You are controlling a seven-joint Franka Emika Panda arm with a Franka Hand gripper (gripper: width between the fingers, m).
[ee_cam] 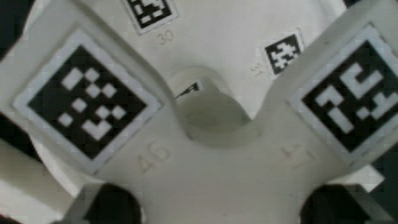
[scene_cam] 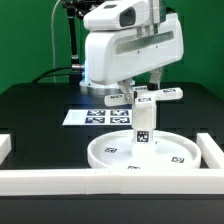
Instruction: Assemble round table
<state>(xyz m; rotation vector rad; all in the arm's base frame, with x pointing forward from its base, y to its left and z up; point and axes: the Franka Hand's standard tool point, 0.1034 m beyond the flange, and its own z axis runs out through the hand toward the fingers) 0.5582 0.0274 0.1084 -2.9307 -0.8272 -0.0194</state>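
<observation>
The disc lies in the lower middle of the exterior view on the black table, inside the white bars. The leg stands upright near the disc's middle, with the foot across its top. The gripper hangs right at the foot. In the wrist view its dark fingers stand apart on either side of the foot's middle; whether they press it cannot be told. The marker board lies behind the disc, toward the exterior view's left.
</observation>
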